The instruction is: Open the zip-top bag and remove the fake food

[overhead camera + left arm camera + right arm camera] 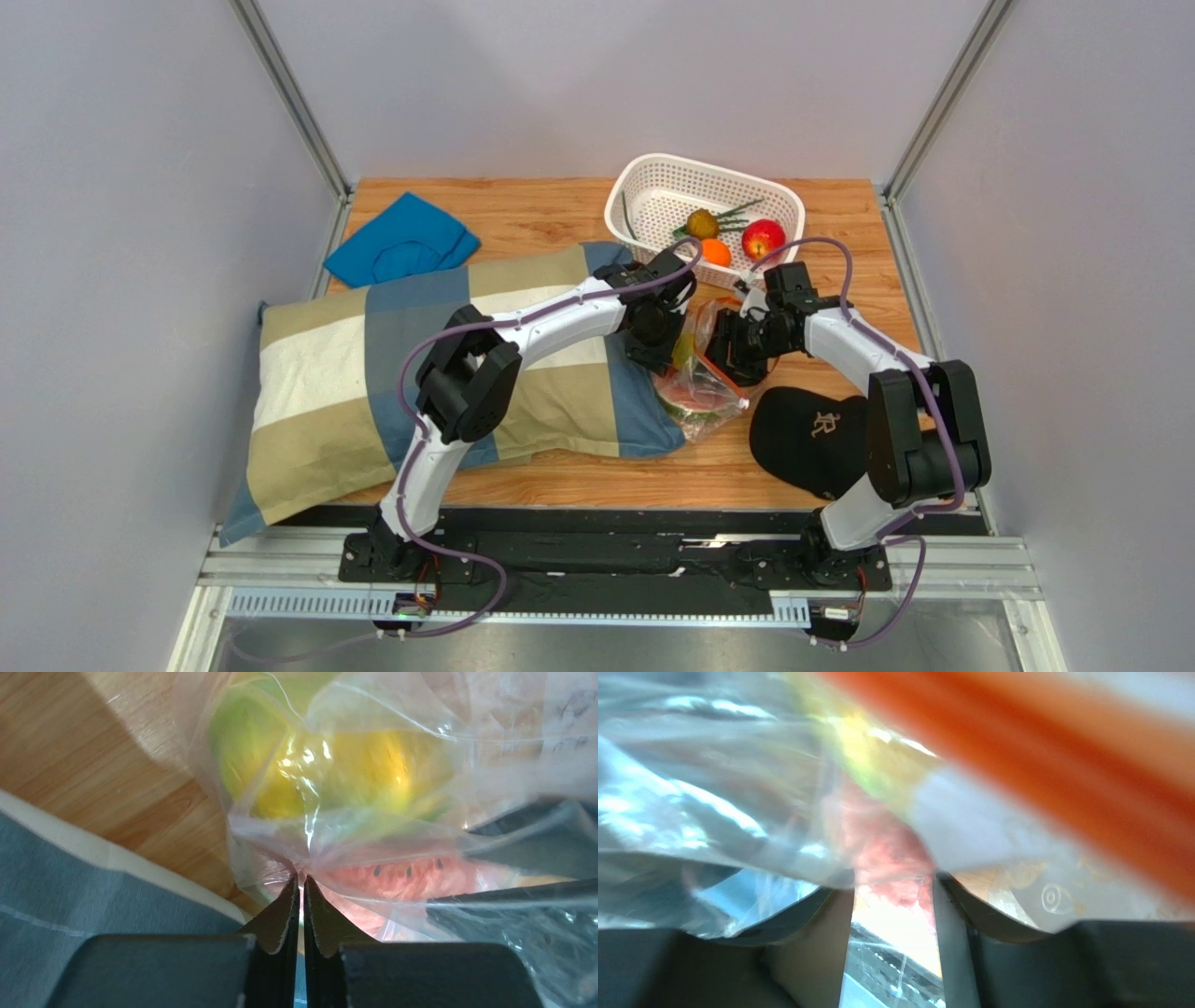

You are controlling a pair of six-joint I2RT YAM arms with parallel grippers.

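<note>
Left wrist view: the left gripper (300,882) is pinched almost shut, its two dark fingers meeting at the tips on a fold of the bag (491,714) at lower centre of the frame. Just above the pinch, through the clear film, lies a watermelon slice (414,875) with dark seeds, and above that a yellow-green fruit (330,770). Dark shapes cross the right side of the frame behind the film. The pillow (84,910) fills the lower left, and the wooden table (91,763) shows in the upper left.

Right wrist view: the right gripper (891,885) has its fingers apart, with a bright gap between them. Crinkled film lies over the fingertips, and whether either finger presses on it cannot be told. The blurred orange zip strip (1046,770) runs from top centre down to the right edge.

Top view: both grippers meet at the bag, right of centre, between the pillow's right end and the black cap (814,434). Above them, the white basket (645,189) holds an apple (763,238), an orange (716,252) and greenish pieces. A blue cloth (400,241) lies at the table's upper left.
</note>
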